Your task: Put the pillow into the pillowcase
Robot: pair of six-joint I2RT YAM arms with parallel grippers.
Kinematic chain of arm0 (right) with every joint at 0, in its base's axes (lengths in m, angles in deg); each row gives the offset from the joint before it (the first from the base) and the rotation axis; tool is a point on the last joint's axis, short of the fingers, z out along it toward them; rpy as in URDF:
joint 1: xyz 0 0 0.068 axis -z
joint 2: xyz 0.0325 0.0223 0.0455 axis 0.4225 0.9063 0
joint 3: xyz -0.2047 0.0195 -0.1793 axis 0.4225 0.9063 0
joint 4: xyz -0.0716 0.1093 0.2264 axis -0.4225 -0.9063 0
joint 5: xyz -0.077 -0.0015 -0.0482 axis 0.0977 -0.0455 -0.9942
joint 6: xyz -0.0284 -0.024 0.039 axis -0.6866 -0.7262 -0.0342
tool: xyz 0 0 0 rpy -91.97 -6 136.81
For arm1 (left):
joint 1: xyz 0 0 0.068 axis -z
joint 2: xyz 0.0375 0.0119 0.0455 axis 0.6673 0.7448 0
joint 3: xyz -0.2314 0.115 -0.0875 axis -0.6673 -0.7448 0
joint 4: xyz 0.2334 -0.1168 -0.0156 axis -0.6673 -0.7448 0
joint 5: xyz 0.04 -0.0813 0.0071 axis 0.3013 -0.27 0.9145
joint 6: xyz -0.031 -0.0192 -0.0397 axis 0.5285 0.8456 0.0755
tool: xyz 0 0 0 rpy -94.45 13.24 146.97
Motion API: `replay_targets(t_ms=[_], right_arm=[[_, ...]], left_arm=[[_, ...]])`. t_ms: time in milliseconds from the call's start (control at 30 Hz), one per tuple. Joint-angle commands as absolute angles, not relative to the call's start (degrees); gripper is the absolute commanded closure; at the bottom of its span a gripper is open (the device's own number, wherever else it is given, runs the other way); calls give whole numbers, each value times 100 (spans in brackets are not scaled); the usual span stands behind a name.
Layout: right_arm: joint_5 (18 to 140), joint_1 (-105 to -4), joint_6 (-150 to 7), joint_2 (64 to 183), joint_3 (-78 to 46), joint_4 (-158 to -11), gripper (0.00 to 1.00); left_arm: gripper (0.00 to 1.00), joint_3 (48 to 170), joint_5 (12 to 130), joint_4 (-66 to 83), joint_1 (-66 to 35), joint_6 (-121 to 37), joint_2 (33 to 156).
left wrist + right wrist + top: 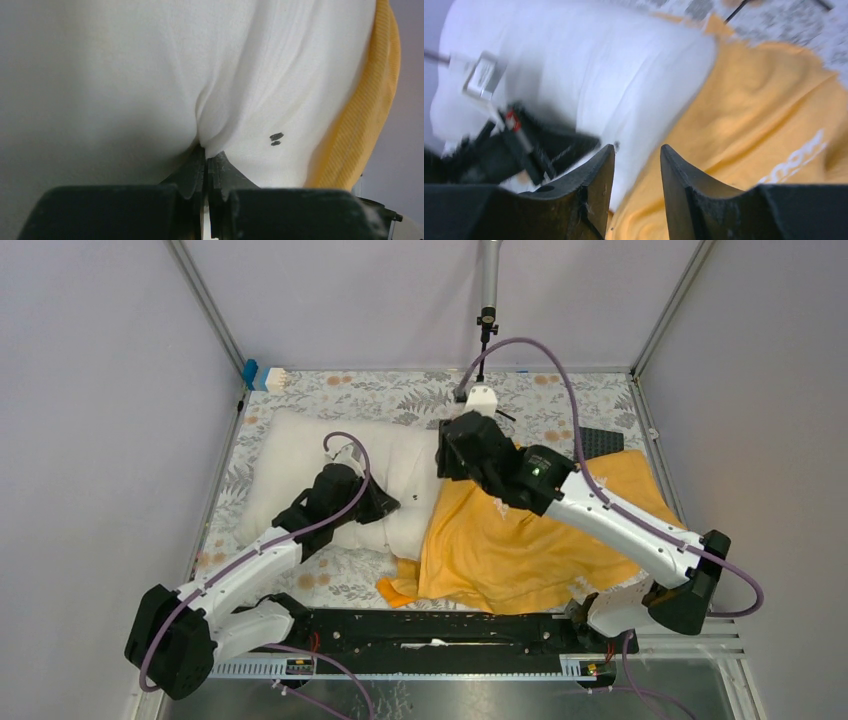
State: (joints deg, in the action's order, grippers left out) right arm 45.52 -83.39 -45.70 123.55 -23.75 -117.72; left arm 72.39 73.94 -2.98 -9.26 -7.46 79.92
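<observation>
The plump white fabric pillow [300, 455] lies left on the floral bench [330, 390], its right end against the wrinkled orange-yellow cloth pillowcase [520, 540]. The left gripper [206, 151] is clamped on a fold of the pillow's near side; the right gripper [636, 156] hovers half-open and empty above where the two meet

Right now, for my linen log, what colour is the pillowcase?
The pillowcase is orange-yellow, white lettering; right wrist view.

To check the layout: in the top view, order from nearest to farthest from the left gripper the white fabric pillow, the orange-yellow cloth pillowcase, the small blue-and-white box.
1. white fabric pillow, pinched in the left gripper.
2. orange-yellow cloth pillowcase, just to its right.
3. small blue-and-white box, far left corner.
</observation>
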Motion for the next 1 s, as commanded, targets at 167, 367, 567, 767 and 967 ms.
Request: replay_targets(t_ms=[167, 367, 567, 767, 967], right_arm=[[3782, -7726, -5197, 13398, -2998, -12237, 53], [3663, -7465, -5152, 13976, -3200, -12359, 51], [3300, -7333, -5114, 14143, -3256, -12556, 51], [3436, -7246, -5216, 14429, -3487, -12565, 85], [3704, -7570, -5430, 14941, -5340, -13057, 100]], left_arm=[[100, 6578, 6943, -161, -908, -585, 7765], [100, 6186, 6835, 5, -900, -438, 7539], [100, 6137, 6794, -7, -899, -467, 7447], [100, 6221, 6680, -18, -892, -630, 7500], [100, 6425, 6725, -143, -652, -946, 7769]])
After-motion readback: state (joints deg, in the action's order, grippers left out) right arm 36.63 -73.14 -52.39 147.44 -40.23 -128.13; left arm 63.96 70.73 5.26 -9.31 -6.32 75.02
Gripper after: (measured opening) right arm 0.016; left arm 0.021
